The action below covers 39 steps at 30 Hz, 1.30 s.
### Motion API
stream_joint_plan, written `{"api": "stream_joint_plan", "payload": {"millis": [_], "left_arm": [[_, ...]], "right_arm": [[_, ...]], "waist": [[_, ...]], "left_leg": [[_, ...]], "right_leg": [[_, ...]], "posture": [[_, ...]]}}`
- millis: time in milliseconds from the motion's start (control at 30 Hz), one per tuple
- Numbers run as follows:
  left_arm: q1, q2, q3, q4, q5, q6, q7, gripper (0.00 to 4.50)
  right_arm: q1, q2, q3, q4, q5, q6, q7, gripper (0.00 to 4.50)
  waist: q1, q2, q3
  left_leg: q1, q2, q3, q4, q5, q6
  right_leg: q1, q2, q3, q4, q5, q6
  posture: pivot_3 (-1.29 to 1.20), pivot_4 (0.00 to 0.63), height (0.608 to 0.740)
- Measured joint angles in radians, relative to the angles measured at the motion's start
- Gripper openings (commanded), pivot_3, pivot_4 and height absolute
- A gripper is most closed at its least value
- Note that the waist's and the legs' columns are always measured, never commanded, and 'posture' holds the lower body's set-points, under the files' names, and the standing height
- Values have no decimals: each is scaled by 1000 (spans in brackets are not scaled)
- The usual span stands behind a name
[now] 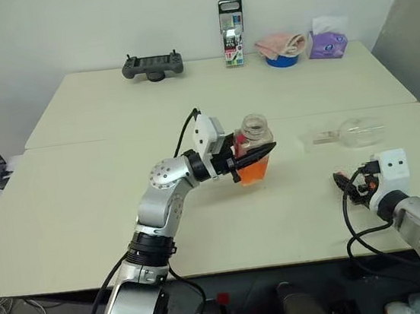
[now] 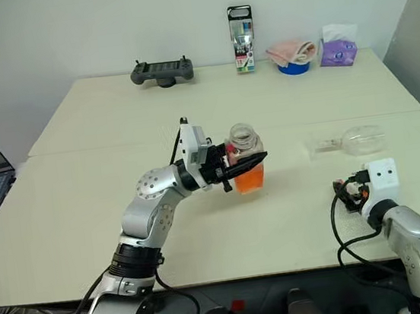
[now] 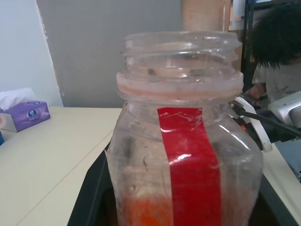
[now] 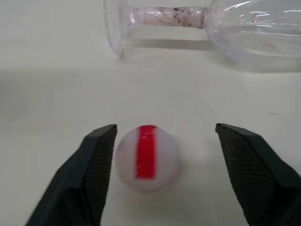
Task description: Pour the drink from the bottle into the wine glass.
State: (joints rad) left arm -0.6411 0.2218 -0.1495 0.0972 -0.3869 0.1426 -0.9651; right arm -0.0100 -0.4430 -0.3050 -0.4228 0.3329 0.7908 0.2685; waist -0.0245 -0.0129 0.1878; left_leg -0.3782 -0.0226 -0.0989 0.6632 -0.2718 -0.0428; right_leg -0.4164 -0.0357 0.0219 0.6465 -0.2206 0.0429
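So from where I'm sitting, the left gripper (image 1: pixel 250 160) in the middle of the head view is clenched around the bottle (image 1: pixel 253 148), holding it upright well above the table (image 1: pixel 86 210), and the mouth is open, no cap on it. The drink (image 1: pixel 253 171) sits low in the bottle, only the bottom part is orange. The thing that matters is further right: the wine glass (image 1: pixel 353 132) is lying on its side on the table, right of centre, with its long axis running roughly left-right across the frame, foot toward the bottle and bowl pointing off to the right edge. Can't pour into that as it lies, so I reckon it has to be stood up first. The right gripper (image 4: pixel 160 162) is down in the lower right of the head view, and it's clearly the nearer hand to the glass. In its wrist view the jaws are spread wide and hold nothing, with the white cap (image 4: pixel 147 157) with its red stripe resting on the table between them, and the glass stem straight ahead, lying crosswise to the fingers.
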Motion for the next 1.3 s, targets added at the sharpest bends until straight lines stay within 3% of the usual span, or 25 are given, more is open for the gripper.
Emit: {"api": "stream_joint_plan", "payload": {"millis": [233,367,467,567,833,933,1300], "left_arm": [[-29,-1,33,78,16,-24,38,1654],[-52,13,69,134,39,-47,88,1654],[-69,51,133,202,62,-64,172,1654],[-82,90,238,298,72,-72,287,1654],[-97,199,389,492,106,-178,453,1653],[-97,221,431,565,105,-206,471,1653],[-104,223,442,700,115,-292,454,1653]], "right_arm": [[-21,-43,7,25,-11,3,14,4500],[-127,-81,16,-111,96,54,88,4500],[-257,-95,95,-249,262,127,180,4500],[-378,-61,247,-262,326,169,226,4500],[-627,221,534,-27,176,67,126,4500],[-649,275,568,48,117,22,100,4500],[-633,261,564,106,25,-24,97,4500]], "waist": [[-3,0,0],[-12,0,0],[-15,0,0],[-14,0,0],[-6,-1,0],[-1,-3,-1],[-2,-4,-1]], "left_leg": [[0,0,0,0,0,0],[0,1,-1,0,0,0],[0,4,-5,-1,0,0],[0,5,-7,0,0,0],[-4,2,-8,-1,1,-1],[-5,0,-8,-1,1,-2],[-5,-1,-9,-1,1,-2]], "right_leg": [[0,0,0,0,0,0],[-1,2,0,1,0,0],[0,5,-4,1,0,0],[-1,6,-6,1,0,0],[-5,2,-6,2,4,-6],[-5,-1,-7,1,4,-6],[-5,-2,-8,2,5,-5]], "posture": [[0,150,740],[0,150,740],[0,150,740],[0,150,740],[0,150,740],[0,150,740],[0,150,740]]}}
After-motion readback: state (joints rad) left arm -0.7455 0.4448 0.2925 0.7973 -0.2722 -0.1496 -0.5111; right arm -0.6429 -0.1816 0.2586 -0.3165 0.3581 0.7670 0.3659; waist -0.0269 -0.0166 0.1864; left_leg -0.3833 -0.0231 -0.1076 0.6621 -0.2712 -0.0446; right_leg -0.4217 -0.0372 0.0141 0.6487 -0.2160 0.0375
